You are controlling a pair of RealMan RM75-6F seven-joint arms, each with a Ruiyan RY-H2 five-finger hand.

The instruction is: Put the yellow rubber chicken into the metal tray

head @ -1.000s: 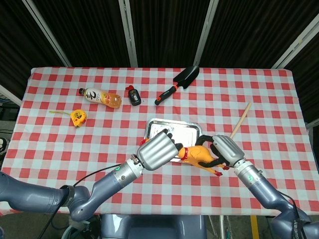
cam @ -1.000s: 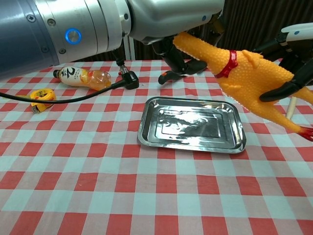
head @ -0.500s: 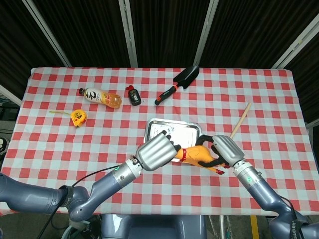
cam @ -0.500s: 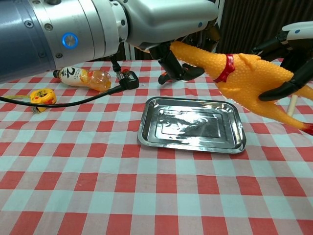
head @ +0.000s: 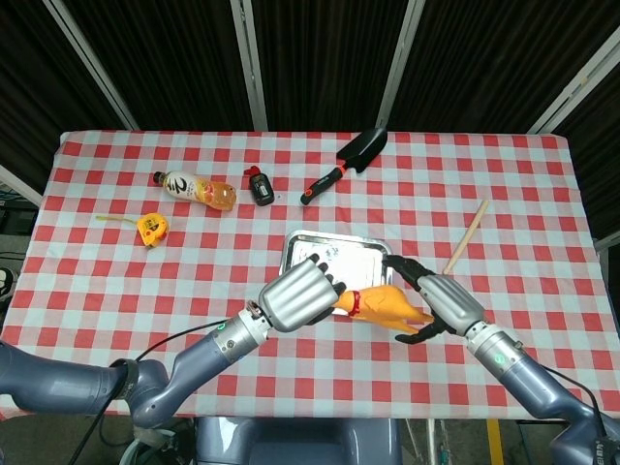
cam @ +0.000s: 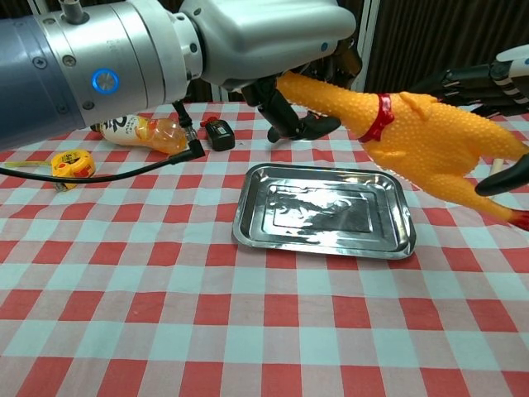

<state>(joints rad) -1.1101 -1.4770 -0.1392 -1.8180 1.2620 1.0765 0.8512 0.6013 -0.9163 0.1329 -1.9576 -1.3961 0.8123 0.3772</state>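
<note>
My left arm reaches in from the lower left of the head view, forearm angled up toward the table's middle, and my left hand sits knuckles-up with its fingers curled down around the head end of the yellow rubber chicken; in the chest view those dark fingers wrap the neck, so that hand has a firm hold on it. My right arm comes in from the lower right, and my right hand lies just beside the chicken's body with its fingers spread wide; from the chest view one dark finger shows by the legs and the others stretch out above the back, but I cannot tell whether any of them touch the toy. The chicken hangs in the air, stretched roughly level between my two hands, head to my left and red feet to my right, above the near right edge of the metal tray, which lies flat on the checked tablecloth
</note>
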